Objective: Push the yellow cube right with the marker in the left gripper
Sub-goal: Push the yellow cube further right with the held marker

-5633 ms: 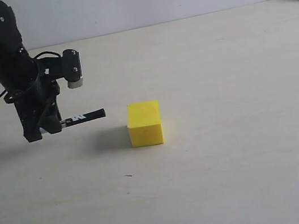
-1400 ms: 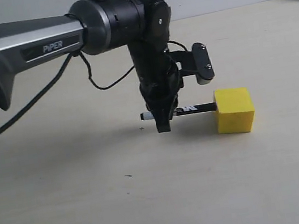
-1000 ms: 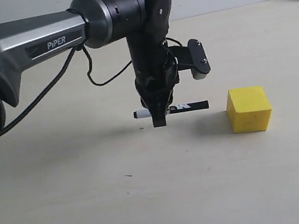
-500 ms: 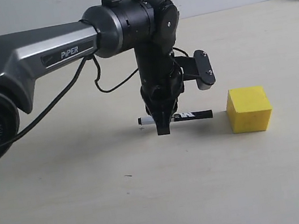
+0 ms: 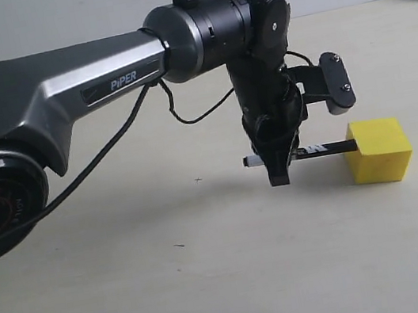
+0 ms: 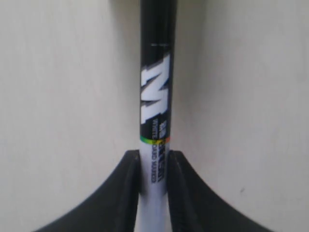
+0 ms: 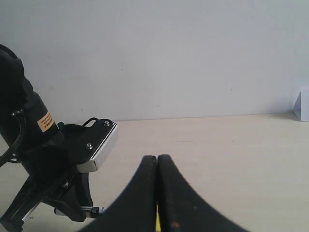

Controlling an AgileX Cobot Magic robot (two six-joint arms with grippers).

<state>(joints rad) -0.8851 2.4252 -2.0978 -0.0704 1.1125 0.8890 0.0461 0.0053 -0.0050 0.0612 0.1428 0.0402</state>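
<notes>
Left gripper (image 5: 278,173): pointing down at the table (image 5: 214,284), right of centre, its two fingers (image 6: 120,193) clamped on the white part of the marker's barrel.
Marker (image 5: 324,149): held level just above the table. Its black capped end points right and its small end sticks out to the left of the fingers.
Yellow cube (image 5: 379,150): resting on the table at the right side, just right of the left gripper. The marker's cap tip meets its left face near the top edge.
Left arm (image 5: 98,70): grey and black, marked "PiPER", reaching in from the left.
Right gripper (image 7: 157,193): fingers pressed together, seen only in its own wrist view.
</notes>
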